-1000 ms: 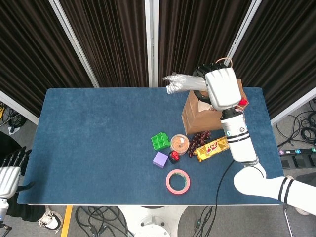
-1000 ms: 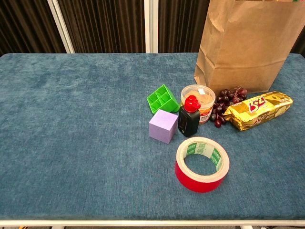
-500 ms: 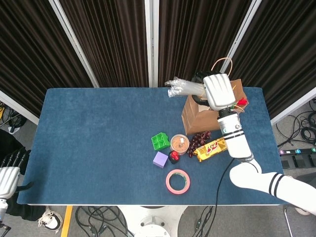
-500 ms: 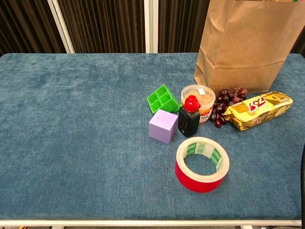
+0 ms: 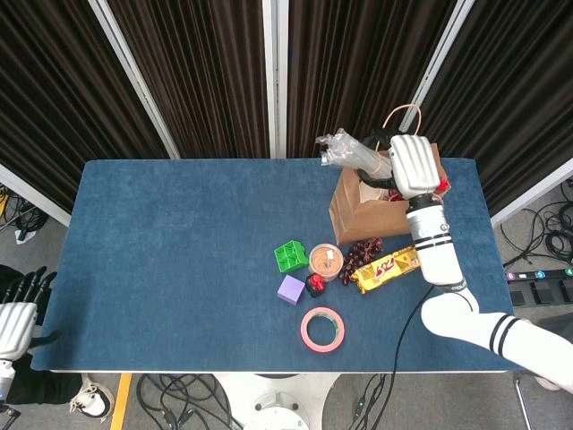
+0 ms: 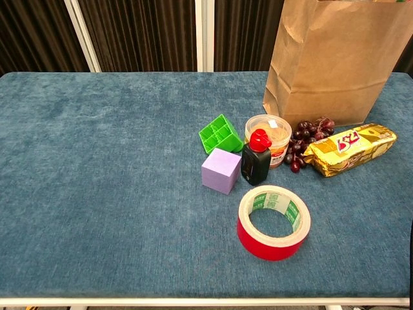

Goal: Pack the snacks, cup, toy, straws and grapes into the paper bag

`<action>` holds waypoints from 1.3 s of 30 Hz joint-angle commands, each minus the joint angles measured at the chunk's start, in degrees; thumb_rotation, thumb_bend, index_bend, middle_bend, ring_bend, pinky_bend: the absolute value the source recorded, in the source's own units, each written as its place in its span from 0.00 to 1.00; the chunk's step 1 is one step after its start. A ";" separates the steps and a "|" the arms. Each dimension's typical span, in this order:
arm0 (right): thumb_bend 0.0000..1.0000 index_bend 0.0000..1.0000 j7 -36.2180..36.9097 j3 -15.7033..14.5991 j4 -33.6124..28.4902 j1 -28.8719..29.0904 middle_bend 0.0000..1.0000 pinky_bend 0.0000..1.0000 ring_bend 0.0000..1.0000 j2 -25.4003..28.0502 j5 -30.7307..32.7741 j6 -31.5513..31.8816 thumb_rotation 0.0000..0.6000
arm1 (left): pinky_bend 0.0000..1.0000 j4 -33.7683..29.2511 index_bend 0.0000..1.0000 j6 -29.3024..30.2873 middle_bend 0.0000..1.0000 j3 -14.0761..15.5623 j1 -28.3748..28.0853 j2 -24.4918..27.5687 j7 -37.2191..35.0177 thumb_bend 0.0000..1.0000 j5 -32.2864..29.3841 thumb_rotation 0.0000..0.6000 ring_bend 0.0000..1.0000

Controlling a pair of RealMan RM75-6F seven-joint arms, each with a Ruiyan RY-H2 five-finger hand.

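Looking down from the head view, the right hand (image 5: 414,165) hovers over the mouth of the brown paper bag (image 5: 358,210), its fingers closed around a clear wrapped bundle of straws (image 5: 347,150) that juts out to the left past the bag's rim. To finish this step well, I would judge the bundle needs tipping end-down so it clears the rim and the looped handle before the fingers let go; released while it lies across the opening, it could bridge the rim or slide off outside. The left hand (image 5: 16,313) rests off the blue surface (image 5: 179,251) at its near-left corner, holding nothing; its fingers are straight and open. From the chest view, neither hand shows; the bag stands upright at the back right, with the grapes (image 6: 308,134) and gold snack packet (image 6: 352,148) lying just in front of it, and the snack cup (image 6: 271,137), small red-capped bottle (image 6: 257,165), green toy block (image 6: 220,134), purple cube (image 6: 221,171) and red tape roll (image 6: 274,221) near the middle.
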 commanded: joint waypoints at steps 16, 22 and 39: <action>0.00 0.28 13.55 -0.77 1.29 -3.24 0.34 0.18 0.16 3.50 -5.10 -3.81 1.00 | 0.11 -0.62 0.07 -0.17 0.04 0.06 -0.12 0.17 0.63 0.06 0.00 1.00 0.00; 0.00 0.27 14.78 0.06 -0.65 -3.92 0.33 0.18 0.15 5.43 -6.45 -2.34 1.00 | 0.11 -0.84 0.07 -0.08 0.04 0.11 -0.22 0.10 0.83 0.06 0.22 1.00 0.00; 0.00 0.26 7.63 1.23 -18.99 -2.81 0.34 0.17 0.17 11.11 -15.32 3.83 1.00 | 0.11 -2.67 0.07 0.93 0.04 -0.12 -0.39 0.56 1.82 0.06 0.71 1.00 0.00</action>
